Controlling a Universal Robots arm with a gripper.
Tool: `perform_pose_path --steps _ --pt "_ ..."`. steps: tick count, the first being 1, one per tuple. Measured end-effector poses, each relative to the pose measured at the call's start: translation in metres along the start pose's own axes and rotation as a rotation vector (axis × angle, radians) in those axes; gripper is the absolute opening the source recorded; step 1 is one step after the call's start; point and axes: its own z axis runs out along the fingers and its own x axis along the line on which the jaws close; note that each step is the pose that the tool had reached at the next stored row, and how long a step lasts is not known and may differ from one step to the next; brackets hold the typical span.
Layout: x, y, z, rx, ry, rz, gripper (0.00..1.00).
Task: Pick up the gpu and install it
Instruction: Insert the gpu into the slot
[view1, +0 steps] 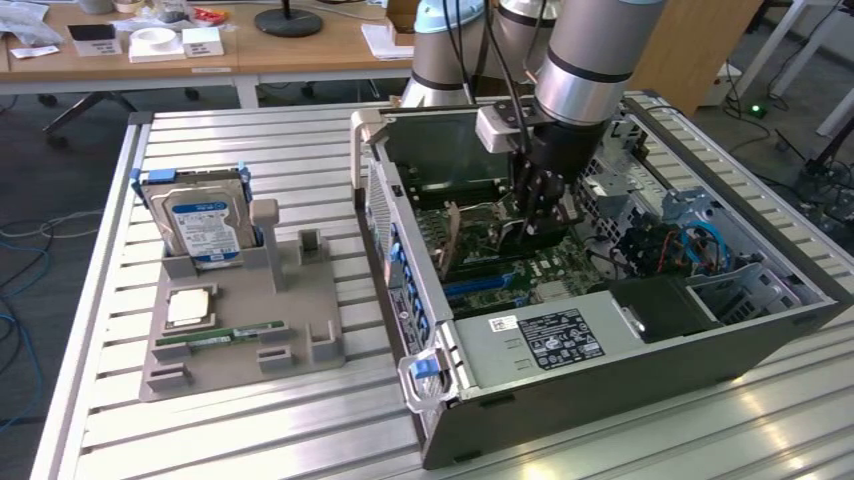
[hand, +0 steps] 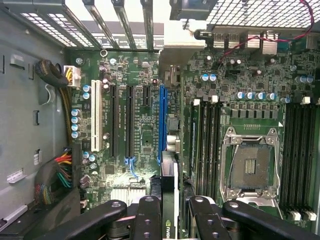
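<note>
Bright daylight, glare on the aluminium table (view1: 767, 415).

Grey fixture (view1: 315, 300) on slatted table (view1: 267, 150): hard drive (view1: 198, 222) upright at its far edge, CPU (view1: 187, 306) and RAM stick (view1: 220, 336) flat mid-fixture. Open PC case (view1: 641, 385) alongside.

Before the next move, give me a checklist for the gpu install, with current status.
1. gpu clamped in the gripper: ok.
2. Blue slot bare, nothing plugged into it: ok.
3. gpu seated in the blue slot: not ok, the slot lies uncovered along its length.
4. Card edge lined up over the blue slot: cannot tell.
5. Cable bundle apart from the blue slot: ok.
</note>
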Motion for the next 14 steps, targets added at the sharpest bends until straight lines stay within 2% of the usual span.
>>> perform_pose_path --steps 14 --pt "0.0008 0.0002 0.0012 -0.0001 0.0001 -0.002 0.26"
